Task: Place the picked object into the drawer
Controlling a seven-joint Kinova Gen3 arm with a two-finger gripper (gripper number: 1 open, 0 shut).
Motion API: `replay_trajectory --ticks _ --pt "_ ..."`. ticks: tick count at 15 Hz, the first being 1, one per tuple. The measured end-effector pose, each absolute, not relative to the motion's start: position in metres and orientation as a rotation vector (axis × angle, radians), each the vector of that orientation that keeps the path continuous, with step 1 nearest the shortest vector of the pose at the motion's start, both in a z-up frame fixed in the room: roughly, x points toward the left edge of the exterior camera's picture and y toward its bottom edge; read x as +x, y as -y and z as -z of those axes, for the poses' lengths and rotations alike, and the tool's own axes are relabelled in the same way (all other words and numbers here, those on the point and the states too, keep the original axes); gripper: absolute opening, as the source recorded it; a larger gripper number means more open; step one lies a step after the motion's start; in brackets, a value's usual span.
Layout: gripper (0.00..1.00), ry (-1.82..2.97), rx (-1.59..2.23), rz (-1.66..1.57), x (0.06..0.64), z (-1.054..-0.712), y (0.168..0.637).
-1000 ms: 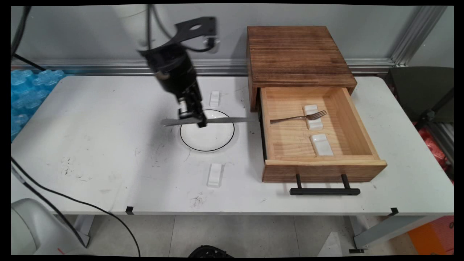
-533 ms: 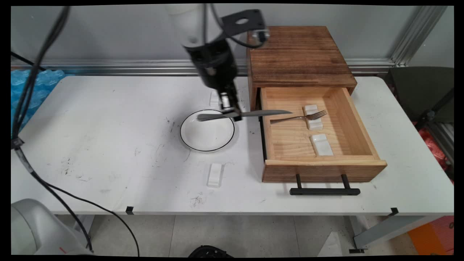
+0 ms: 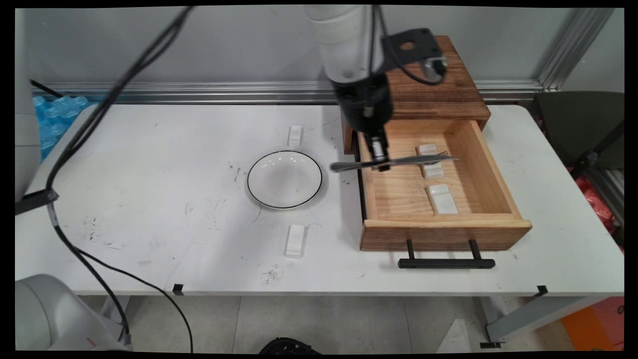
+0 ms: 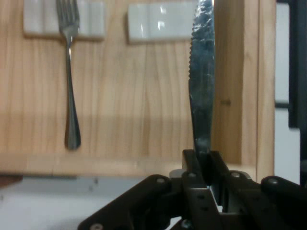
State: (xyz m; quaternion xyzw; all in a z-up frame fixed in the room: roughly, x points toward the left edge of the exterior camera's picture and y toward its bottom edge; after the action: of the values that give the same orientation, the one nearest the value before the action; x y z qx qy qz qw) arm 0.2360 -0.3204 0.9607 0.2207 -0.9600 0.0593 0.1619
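pincer [image 3: 381,163] pinching knife [image 3: 394,162] mid-length, level over open drawer [image 3: 491,187]; long axis left-right along table [image 3: 149,199], serrated blade toward right edge.

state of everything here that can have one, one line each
drawer: pulled open
gripper: shut on knife
knife: held level above the drawer, blade toward the rests
fork: lying in drawer, tines on a rest
near rest: bare
plate: empty, on table
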Motion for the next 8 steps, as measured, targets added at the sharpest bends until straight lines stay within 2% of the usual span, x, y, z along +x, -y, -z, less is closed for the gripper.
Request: replay_trajectory --ticks 8 --pt "0.00 2.729 0.621 -0.200 0.169 -0.916 0.360"
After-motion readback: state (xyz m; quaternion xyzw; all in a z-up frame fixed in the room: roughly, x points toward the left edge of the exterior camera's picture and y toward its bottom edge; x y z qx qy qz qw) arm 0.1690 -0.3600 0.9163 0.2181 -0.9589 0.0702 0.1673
